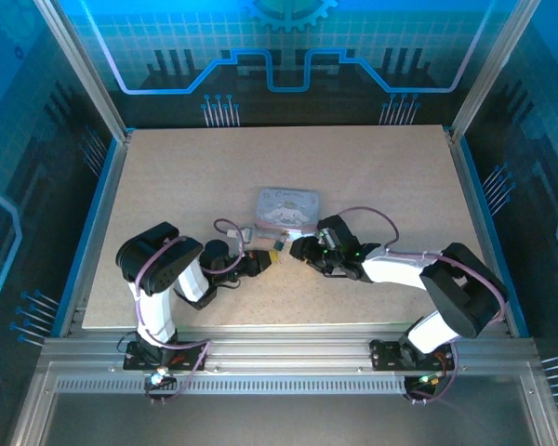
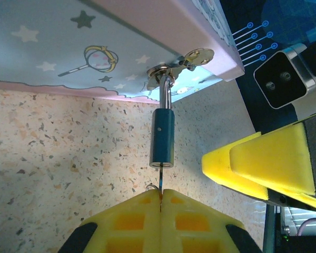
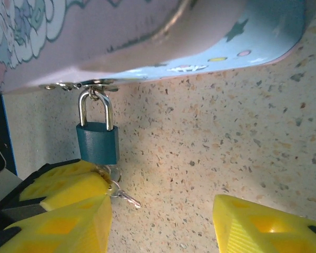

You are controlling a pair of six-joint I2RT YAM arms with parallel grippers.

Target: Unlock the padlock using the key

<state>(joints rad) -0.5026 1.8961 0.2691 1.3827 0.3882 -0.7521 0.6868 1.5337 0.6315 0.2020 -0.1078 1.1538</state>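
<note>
The padlock [image 2: 162, 137], a small blue body on a silvery shackle, hangs from the hasp of the pale printed tin [image 2: 68, 47]. My left gripper [image 2: 161, 193] is shut on the key [image 2: 161, 179], whose thin blade runs up into the bottom of the lock body. In the right wrist view the padlock [image 3: 97, 143] sits just left of my right gripper [image 3: 163, 211], which stands open with a dangling key and bare table in view between its fingers. From above, the left gripper [image 1: 263, 261] and right gripper [image 1: 298, 248] meet at the padlock [image 1: 278, 248], in front of the tin.
A second small key [image 3: 125, 198] on a ring dangles beside the left gripper's yellow fingers [image 3: 63, 182]. The tin [image 1: 286, 209] lies mid-table. The speckled tabletop [image 1: 372, 167] is bordered by metal rails and blue enclosure walls.
</note>
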